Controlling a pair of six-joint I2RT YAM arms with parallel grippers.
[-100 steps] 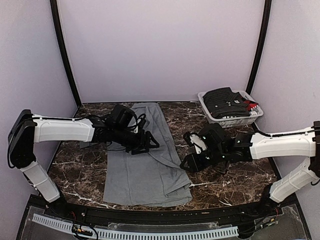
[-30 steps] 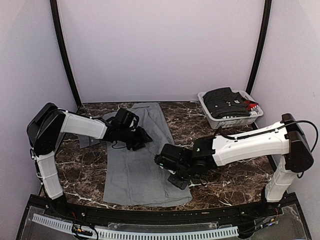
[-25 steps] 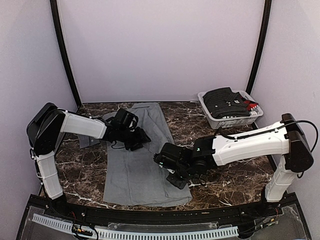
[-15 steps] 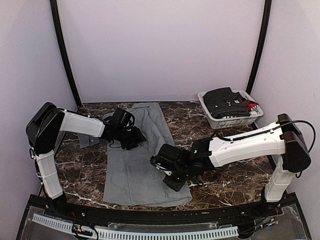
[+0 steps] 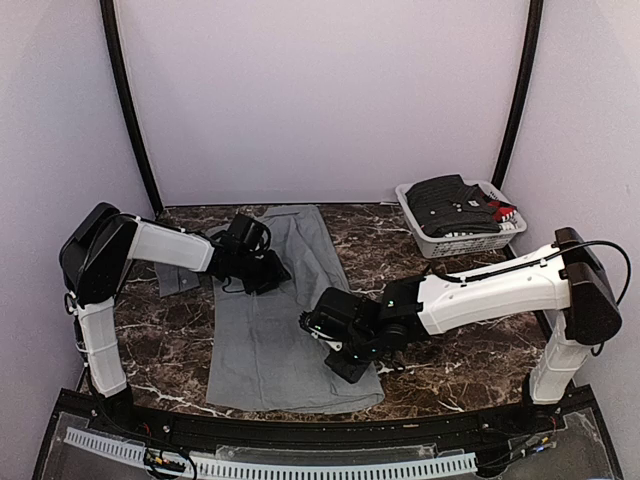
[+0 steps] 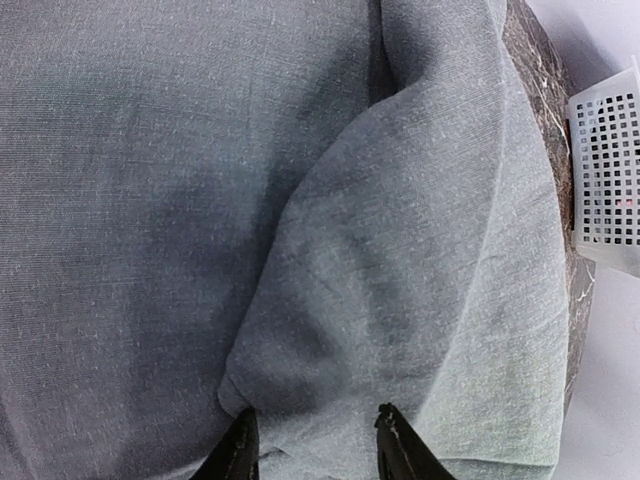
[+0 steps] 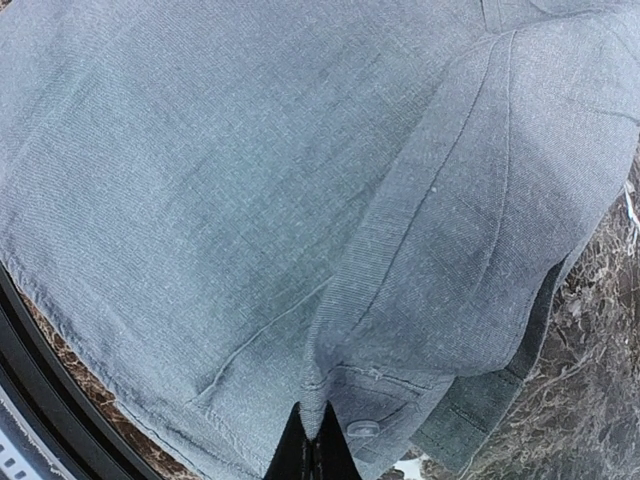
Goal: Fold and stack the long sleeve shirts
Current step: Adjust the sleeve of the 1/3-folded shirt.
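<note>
A mid-grey long sleeve shirt (image 5: 262, 345) lies flat down the middle-left of the table, also filling the left wrist view (image 6: 200, 200) and right wrist view (image 7: 200, 180). My right gripper (image 5: 345, 365) (image 7: 312, 452) is shut on the shirt's buttoned sleeve cuff (image 7: 400, 400) and holds it over the shirt's lower right part. My left gripper (image 5: 274, 272) (image 6: 315, 450) is open low over the shirt's upper part, its fingers either side of a cloth fold (image 6: 300, 380). Another bit of grey cloth (image 5: 178, 281) shows under the left arm.
A white mesh basket (image 5: 440, 243) with dark folded clothes (image 5: 450, 200) stands at the back right; its corner shows in the left wrist view (image 6: 605, 180). Dark marble table (image 5: 460, 350). Black frame posts stand at the back corners.
My right gripper has moved a little left and toward the front, and shut on the sleeve cuff. My left gripper has drawn back a little toward the far left.
</note>
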